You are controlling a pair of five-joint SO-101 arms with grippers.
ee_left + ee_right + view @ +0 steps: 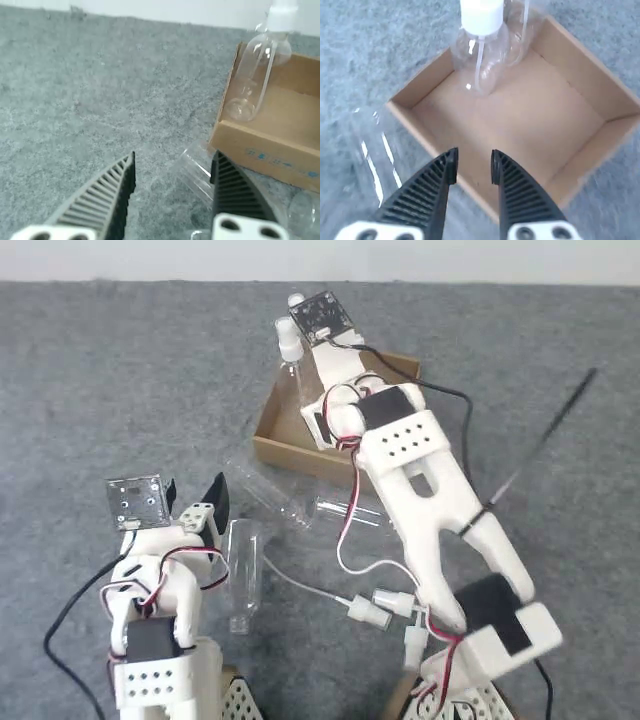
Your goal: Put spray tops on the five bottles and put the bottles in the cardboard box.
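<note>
Toward the upper centre of the high view, the cardboard box [290, 453] sits open on the grey surface [120, 380]. One capped bottle [479, 55], clear with a white spray head, leans tilted at the box's far left corner with its base inside the walls. Another clear bottle shape shows just behind it in the right wrist view, too indistinct to tell more.

Below the box, around the middle of the frame, three uncapped bottles lie on their sides. One [262, 490] is just beside the box's near wall, one [345, 510] is partly under the right arm [430, 490], and one [243, 575] lies lower left of them. At the lower centre, loose spray tops [370, 612] with thin dip tubes lie close together near that arm's base.

The right pincer [473, 160] hangs over the box, its fingers a little apart and gripping nothing. The left pincer [172, 195] sits at the lower left of the high view, spread wide and empty, with a lying bottle just ahead of it.
</note>
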